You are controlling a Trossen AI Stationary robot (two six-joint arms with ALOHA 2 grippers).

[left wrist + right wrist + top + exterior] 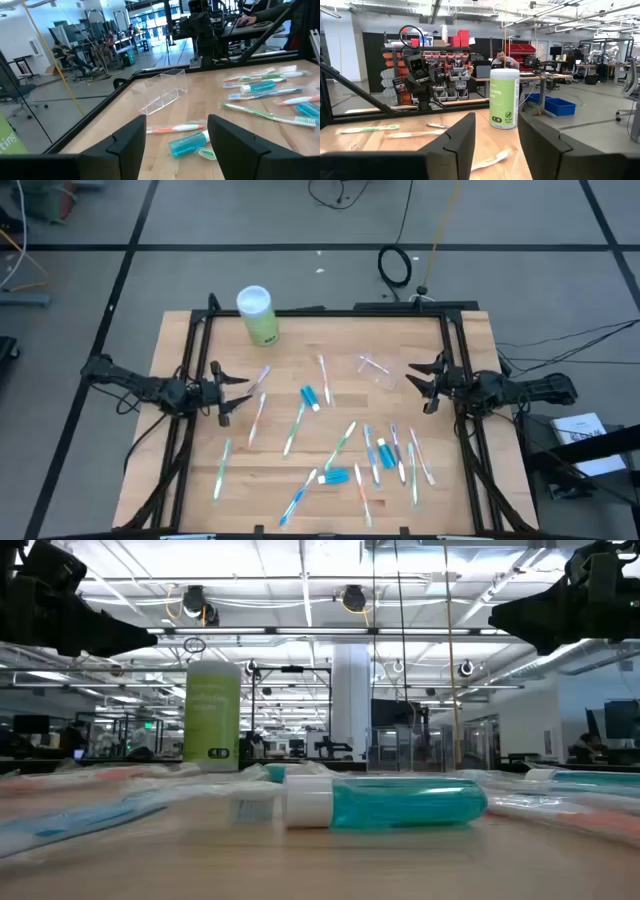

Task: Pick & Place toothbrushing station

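A small clear plastic box sits on the wooden table, toward the far right. Several thin toothbrushes, such as a green one [340,445] and a pink one [323,376], lie flat across the middle and near right. Three short blue toothpaste tubes lie among them: one [311,396] [187,144], another [335,477] [385,802] and a third [384,453]. My left gripper [235,392] [177,150] hovers open at the table's left side. My right gripper [425,385] [495,150] hovers open at the right side, beside the box.
A light-green canister [257,313] [504,98] [211,715] with a white lid stands upright at the far left of the table. A black frame [330,311] runs along the table's far edge and down both sides. A person sits at a desk in the room beyond.
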